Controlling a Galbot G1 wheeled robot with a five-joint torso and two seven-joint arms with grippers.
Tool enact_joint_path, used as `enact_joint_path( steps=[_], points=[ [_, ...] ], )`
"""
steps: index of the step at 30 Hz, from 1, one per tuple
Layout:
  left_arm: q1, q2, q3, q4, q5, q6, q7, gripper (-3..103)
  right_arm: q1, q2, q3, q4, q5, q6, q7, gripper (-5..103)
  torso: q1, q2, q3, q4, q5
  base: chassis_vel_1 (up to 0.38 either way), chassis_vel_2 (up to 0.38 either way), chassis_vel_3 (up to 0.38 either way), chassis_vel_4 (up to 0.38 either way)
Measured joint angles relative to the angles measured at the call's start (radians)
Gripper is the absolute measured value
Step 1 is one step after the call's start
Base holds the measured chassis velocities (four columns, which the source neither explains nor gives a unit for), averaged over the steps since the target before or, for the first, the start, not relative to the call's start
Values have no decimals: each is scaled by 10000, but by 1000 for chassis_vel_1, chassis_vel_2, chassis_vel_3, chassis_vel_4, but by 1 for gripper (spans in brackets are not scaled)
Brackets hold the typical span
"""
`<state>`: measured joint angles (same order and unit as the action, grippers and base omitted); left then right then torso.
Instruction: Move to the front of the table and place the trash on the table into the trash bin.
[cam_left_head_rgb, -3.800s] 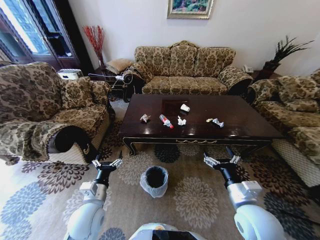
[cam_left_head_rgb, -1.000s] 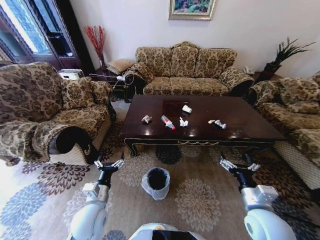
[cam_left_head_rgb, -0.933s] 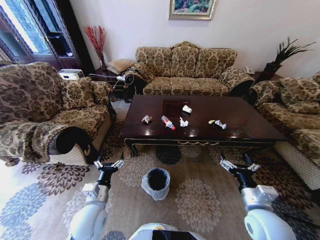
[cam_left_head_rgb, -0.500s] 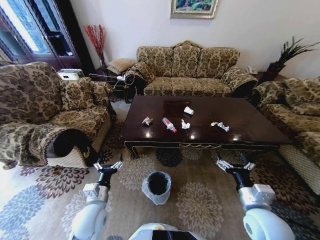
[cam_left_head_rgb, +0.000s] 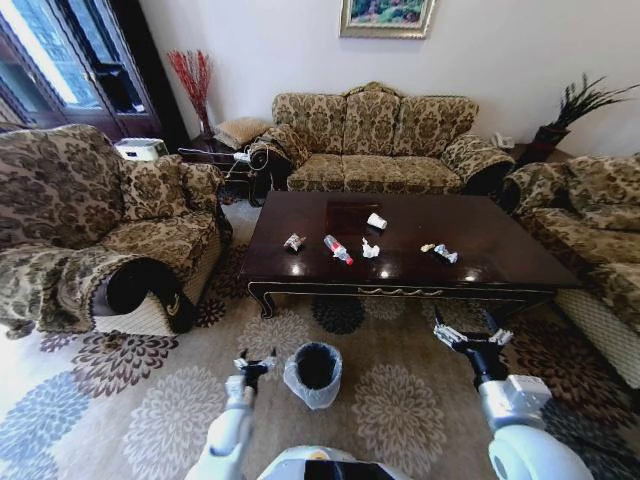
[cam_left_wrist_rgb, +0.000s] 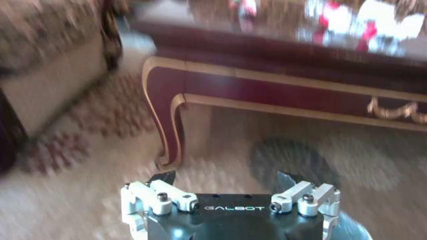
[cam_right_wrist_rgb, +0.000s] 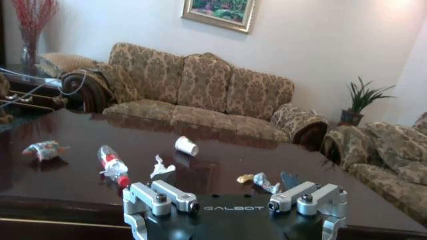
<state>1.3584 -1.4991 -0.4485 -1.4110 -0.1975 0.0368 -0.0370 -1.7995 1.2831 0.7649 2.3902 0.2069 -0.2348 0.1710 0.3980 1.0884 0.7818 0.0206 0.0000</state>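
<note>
The dark wooden table (cam_left_head_rgb: 500, 245) stands ahead, in front of the sofa. On it lies the trash: a crumpled wrapper (cam_left_head_rgb: 293, 242), a clear bottle (cam_left_head_rgb: 336, 249) with a red label, a white tissue (cam_left_head_rgb: 370, 249), a tipped paper cup (cam_left_head_rgb: 376, 221) and small wrappers (cam_left_head_rgb: 440, 253). The trash bin (cam_left_head_rgb: 316, 372), lined with a white bag, sits on the carpet short of the table. My left gripper (cam_left_head_rgb: 255, 361) hovers open just left of the bin, facing the table's leg (cam_left_wrist_rgb: 170, 130). My right gripper (cam_left_head_rgb: 472, 338) is open, low at the right, looking over the bottle (cam_right_wrist_rgb: 112, 162) and cup (cam_right_wrist_rgb: 187, 146).
Patterned armchairs flank the table, one at the left (cam_left_head_rgb: 90, 230) and one at the right (cam_left_head_rgb: 600, 230), with a sofa (cam_left_head_rgb: 375, 140) behind it. Floral carpet (cam_left_head_rgb: 400, 400) lies between me and the table's front edge.
My left arm has swung inward, and its gripper now sits close beside the bin. The right gripper stays about where it was. The trash has not moved.
</note>
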Motion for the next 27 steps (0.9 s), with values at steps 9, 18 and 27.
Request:
enact_joint_path(
  steps=[9, 18, 27],
  points=[
    [-2000, -476, 480, 3459, -100, 161, -64, 100, -197, 224, 104, 116, -84, -98, 558, 100, 0, 0, 0, 1, 1, 0, 0, 0, 0],
    [-3717, -931, 303, 6074, 22, 91, 181, 100, -225, 270, 84, 110, -87, -252, 945, 100, 1, 0, 1, -1, 0, 0, 0, 0, 0],
    [-4492, -981, 134, 7834, 107, 3, 246, 100, -257, 625, 109, 67, -126, -199, 1142, 100, 0, 0, 0, 1, 1, 0, 0, 0, 0]
  ],
)
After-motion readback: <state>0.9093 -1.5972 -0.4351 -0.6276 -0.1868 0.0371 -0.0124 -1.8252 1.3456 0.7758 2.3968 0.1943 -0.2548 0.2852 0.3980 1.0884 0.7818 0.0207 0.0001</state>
